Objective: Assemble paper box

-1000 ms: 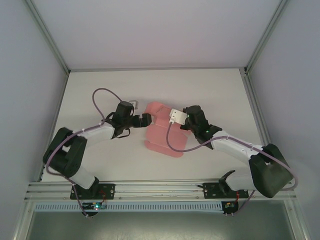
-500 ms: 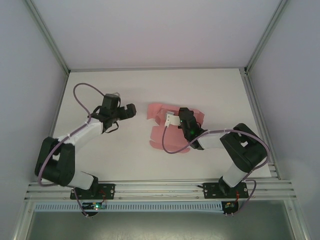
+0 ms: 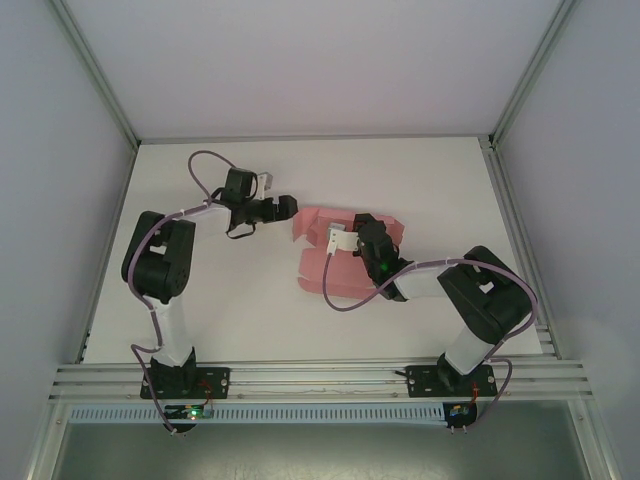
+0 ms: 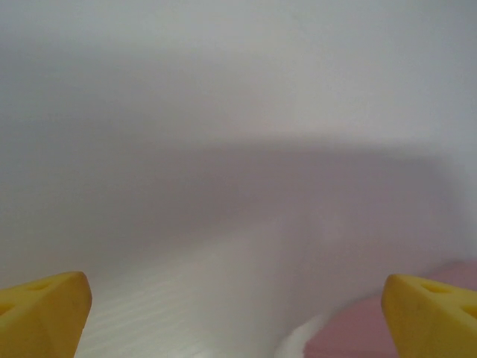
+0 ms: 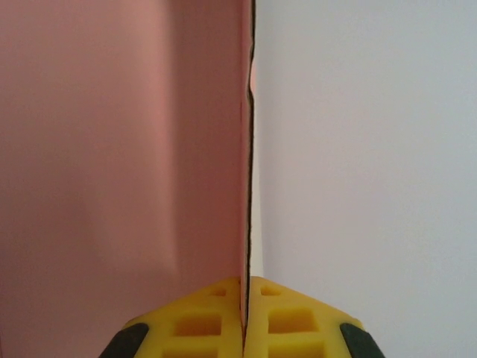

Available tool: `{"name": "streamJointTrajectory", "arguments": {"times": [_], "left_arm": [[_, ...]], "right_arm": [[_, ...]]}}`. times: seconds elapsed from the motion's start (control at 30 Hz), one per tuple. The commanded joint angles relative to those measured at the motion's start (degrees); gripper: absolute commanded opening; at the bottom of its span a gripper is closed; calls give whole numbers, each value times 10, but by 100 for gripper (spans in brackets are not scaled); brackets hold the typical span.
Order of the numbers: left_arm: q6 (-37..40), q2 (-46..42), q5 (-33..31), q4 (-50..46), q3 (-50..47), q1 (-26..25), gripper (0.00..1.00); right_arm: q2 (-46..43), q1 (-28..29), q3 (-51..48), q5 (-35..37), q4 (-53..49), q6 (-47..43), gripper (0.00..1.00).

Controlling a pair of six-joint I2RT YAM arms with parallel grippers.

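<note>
The paper box [image 3: 312, 268] is pale pink thin card, a partly folded sheet (some flaps lifted at its far side). It lies near the middle of the tabletop [image 3: 250, 320], slightly right. From the right wrist, its card stands upright, edge-on.

I found the left arm [image 3: 160, 262] folded upright over its base, forearm reaching away and to the right. The left jaws stood spread wide, yellow fingertips [image 4: 43, 312] at opposite lower corners of the wrist view. The right arm [image 3: 480, 300] was bent at the elbow and stretched leftward. The right jaws were pressed together on an edge of the paper box [image 5: 112, 149].
</note>
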Motion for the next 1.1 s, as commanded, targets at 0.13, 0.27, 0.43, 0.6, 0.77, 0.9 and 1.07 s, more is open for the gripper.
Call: {"name": "streamJointTrajectory", "arguments": {"times": [0.13, 0.27, 0.43, 0.6, 0.77, 0.9, 1.07], "left_arm": [[87, -39, 144, 59, -56, -20, 83], [114, -40, 146, 50, -68, -48, 73], [123, -53, 128, 76, -86, -74, 61], [140, -72, 84, 83, -122, -97, 61], [126, -74, 56, 141, -141, -110, 61], [127, -68, 26, 164, -129, -114, 54], [143, -70, -23, 193, -127, -127, 51]], "right_arm": [[-23, 4, 0, 2, -23, 33, 0], [-28, 9, -6, 0, -32, 29, 0], [-33, 16, -2, 6, -62, 39, 0], [-35, 19, -2, 21, -78, 32, 0], [-44, 33, -2, 29, -102, 25, 0], [-51, 46, -4, 28, -122, 21, 0], [-45, 70, -5, 50, -139, 13, 0]]}}
